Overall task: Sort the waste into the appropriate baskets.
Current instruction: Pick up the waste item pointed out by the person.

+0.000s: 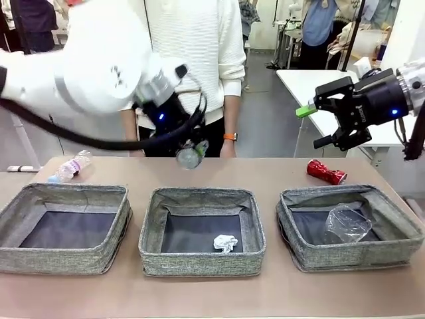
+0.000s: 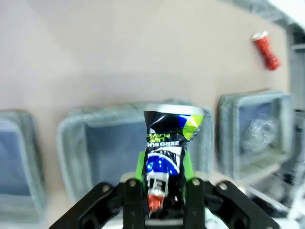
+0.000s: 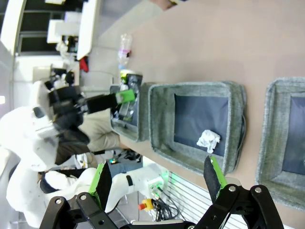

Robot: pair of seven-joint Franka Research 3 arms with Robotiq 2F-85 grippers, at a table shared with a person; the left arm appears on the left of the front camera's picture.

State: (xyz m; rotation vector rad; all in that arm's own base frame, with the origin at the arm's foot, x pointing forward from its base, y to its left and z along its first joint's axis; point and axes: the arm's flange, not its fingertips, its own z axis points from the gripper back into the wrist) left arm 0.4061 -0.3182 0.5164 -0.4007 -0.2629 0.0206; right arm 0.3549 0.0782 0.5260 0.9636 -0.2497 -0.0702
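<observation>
Landmark: the middle basket (image 1: pixel 199 194), one of three grey baskets in a row on the table (image 1: pixel 265 174).
Paper ball: the paper ball (image 1: pixel 225 242) lies inside the middle basket, near its front right corner. Looks done.
Cup: the cup (image 1: pixel 346 222) lies in the right basket (image 1: pixel 345 191), the one just right of the middle basket. Looks done.
Left basket: the left basket (image 1: pixel 66 189), just left of the middle basket, has nothing in it.
Dark can: the dark can (image 2: pixel 169 138) is up in the air over the back edge of the middle basket. It is not in any basket yet.
Left gripper: the left gripper (image 2: pixel 163 168) is clamped on the dark can, with a green pad on each side of it.
Right gripper: the right gripper (image 1: pixel 313 126) is spread wide apart and holds nothing. It hangs high up, far to the right of the middle basket.
Red can: the red can (image 1: pixel 326 171) lies on the table, behind and to the right of the middle basket. Not sorted.
Bottle: the bottle (image 1: pixel 70 166) lies on the table, behind and to the left of the middle basket. Not sorted.
How far: I think a bit under half. Two things are in baskets, one is being carried, and two wait on the table.
Left to do: drop the dark can in its basket, then pick up the red can and the bottle.
</observation>
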